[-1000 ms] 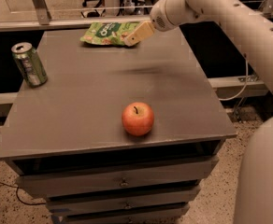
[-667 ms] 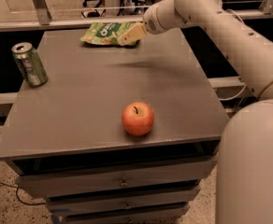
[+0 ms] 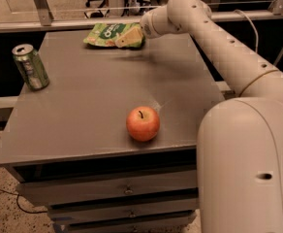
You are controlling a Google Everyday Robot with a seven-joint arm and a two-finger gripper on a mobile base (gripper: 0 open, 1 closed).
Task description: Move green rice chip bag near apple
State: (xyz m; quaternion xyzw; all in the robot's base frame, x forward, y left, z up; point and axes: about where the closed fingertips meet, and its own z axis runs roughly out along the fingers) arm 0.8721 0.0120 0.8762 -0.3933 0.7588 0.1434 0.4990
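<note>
The green rice chip bag (image 3: 105, 34) lies flat at the far edge of the grey table (image 3: 83, 106), left of centre. The apple (image 3: 143, 123) stands upright near the table's front edge, well apart from the bag. My gripper (image 3: 128, 38) reaches in from the right and hovers just above the bag's right end, covering that part of it. The arm stretches from the lower right across the table's right side.
A green-silver drink can (image 3: 30, 66) stands at the table's left edge. Drawers (image 3: 127, 191) run below the table front. A metal rail (image 3: 59, 24) crosses behind the table. My white arm (image 3: 238, 62) fills the right side.
My gripper has moved a little left and down towards the bag's right end, still above it, and the arm's elbow has swung closer to the camera. The bag, apple and can have not moved.
</note>
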